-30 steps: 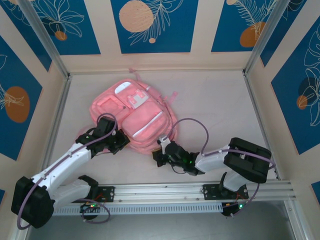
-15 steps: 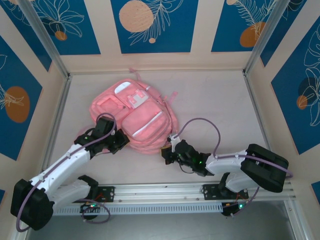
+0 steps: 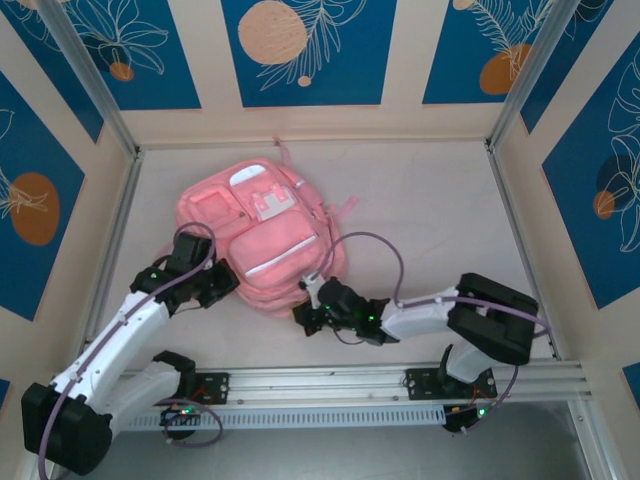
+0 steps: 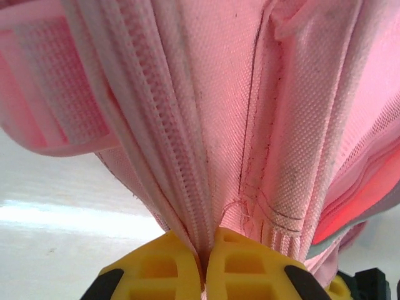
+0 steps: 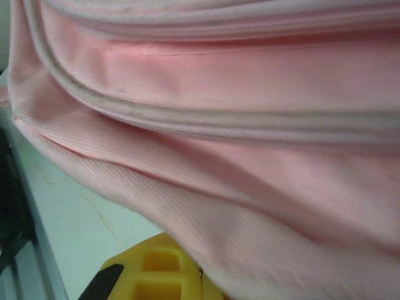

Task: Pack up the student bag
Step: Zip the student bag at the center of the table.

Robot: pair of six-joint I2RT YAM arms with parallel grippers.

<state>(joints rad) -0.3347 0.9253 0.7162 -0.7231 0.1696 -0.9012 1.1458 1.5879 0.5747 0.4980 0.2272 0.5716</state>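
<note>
Pink woven cloth, the student bag (image 3: 258, 230), lies on the pale table (image 3: 430, 220) left of centre. It has been drawn slightly leftward and toward the arms since half a second ago. The left gripper (image 3: 220, 283) has moved left with it. The right gripper (image 3: 306, 312) has shifted from the bag's near right corner to its near edge, elbow folded in again.

From the left wrist I see yellow fingers (image 4: 250, 265) pressed together on a stitched seam beside a ribbed zip track, pinching the bag. From the right wrist one yellow finger (image 5: 153, 265) shows, its partner buried under draped cloth. These jaws are closed, but I cannot tell whether fabric is caught. Piped edges run in soft curved folds. The weave is coarse and faintly soiled.
</note>
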